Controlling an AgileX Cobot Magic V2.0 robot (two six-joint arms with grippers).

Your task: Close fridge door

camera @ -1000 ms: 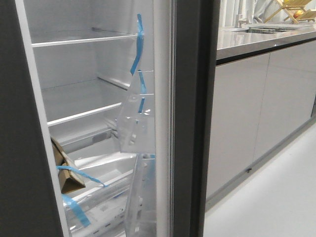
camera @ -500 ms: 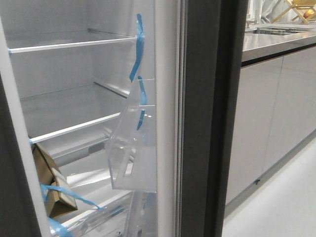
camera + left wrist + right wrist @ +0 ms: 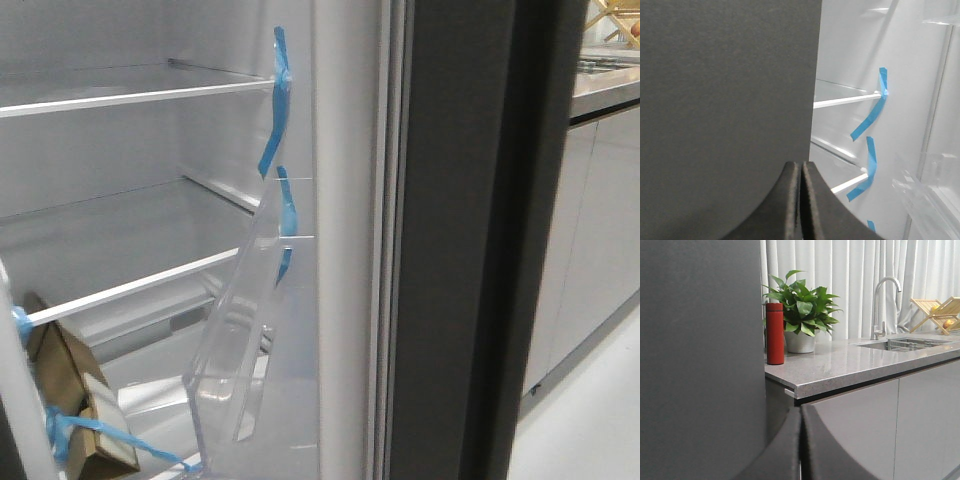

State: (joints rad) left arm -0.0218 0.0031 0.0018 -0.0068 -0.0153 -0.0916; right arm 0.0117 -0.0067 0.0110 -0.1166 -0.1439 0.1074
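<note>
Two grippers show only in their wrist views: the left gripper (image 3: 800,200) and the right gripper (image 3: 801,445) each have their dark fingers pressed together, holding nothing. The fridge door (image 3: 470,250) stands open, edge-on right of the shelves in the front view, its white lining carrying a clear bin (image 3: 255,340) with blue tape (image 3: 275,130); a cardboard box (image 3: 70,410) sits low inside

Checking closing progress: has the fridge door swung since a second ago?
Cannot tell. The fridge door looks wider, but the counter slid right too, so the camera moved; the door's lining stays beside the shelf end.
</note>
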